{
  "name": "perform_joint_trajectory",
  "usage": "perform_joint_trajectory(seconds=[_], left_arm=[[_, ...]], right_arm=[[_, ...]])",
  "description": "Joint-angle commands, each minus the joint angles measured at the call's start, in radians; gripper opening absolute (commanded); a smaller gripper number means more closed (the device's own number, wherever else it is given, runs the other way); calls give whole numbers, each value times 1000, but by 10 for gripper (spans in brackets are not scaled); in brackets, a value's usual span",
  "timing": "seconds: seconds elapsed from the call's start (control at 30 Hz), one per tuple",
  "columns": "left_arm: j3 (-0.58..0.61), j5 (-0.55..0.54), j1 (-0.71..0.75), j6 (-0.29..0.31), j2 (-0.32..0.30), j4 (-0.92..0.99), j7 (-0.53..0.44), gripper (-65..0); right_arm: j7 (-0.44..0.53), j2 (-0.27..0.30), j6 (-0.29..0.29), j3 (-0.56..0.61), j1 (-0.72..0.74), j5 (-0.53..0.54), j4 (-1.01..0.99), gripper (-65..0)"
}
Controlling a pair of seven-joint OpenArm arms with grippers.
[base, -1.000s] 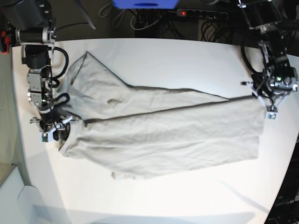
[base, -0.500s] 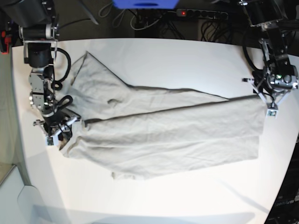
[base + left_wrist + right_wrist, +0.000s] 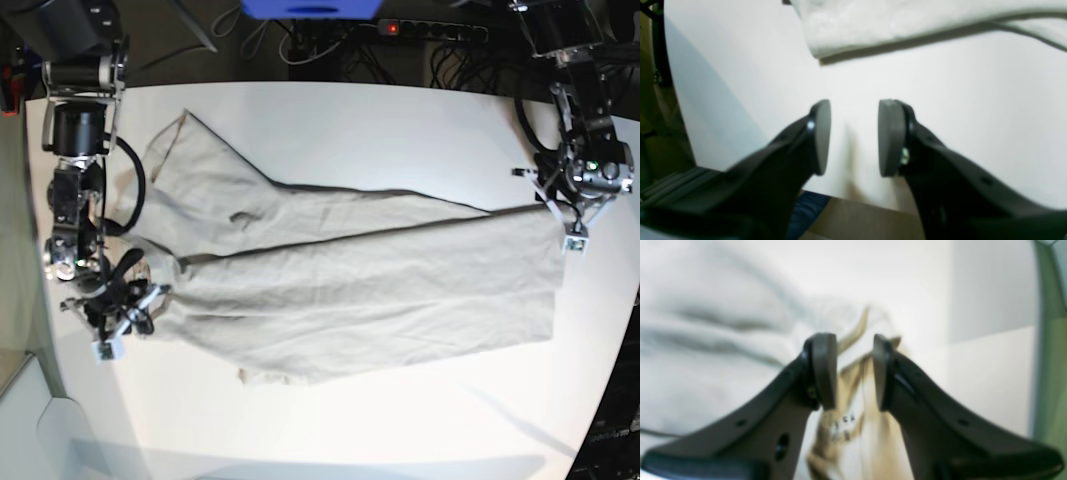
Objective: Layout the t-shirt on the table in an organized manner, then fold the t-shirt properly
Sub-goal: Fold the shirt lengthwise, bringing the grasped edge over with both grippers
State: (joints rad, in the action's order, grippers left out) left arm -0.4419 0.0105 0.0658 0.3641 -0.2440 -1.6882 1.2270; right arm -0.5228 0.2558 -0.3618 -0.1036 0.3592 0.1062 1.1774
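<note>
R gripper (image 3: 118, 322) higher now, off t-shirt (image 3: 350, 285) collar, empty.

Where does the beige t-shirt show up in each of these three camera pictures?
Base view: the t-shirt lies spread across the middle of the table.
Left wrist view: only one corner of it shows, along the top edge, beyond the empty fingers.
Right wrist view: it fills the left side and runs behind and between the fingers, blurred.
Shared landmark: the white tabletop, seen in all three.
</note>
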Motion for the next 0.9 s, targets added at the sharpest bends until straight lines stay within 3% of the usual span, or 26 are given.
perform_joint_trajectory(seconds=[0.0,0.23,0.33,0.53,0.87], left_arm=[[-4,4,-16,-1,-13,-16,-10,-419],[-5,4,-16,-1,-12,-14,-10,-419],[-5,4,-16,-1,-12,-14,-11,-419],[-5,4,-17,-1,-12,-14,-28,-419],[-7,4,-16,-1,-12,15,-65,-419]], right_arm=[[-23,-2,-16,-26,24,19,58,-452],[-414,-77,-18,-155,-18,22,289,-453],[-514,-94,-19,-157,-93,23,416,-452],[-544,-106,-23,-150,-282,23,617,-409],[-538,-106,-21,12,-414,23,628,-390]])
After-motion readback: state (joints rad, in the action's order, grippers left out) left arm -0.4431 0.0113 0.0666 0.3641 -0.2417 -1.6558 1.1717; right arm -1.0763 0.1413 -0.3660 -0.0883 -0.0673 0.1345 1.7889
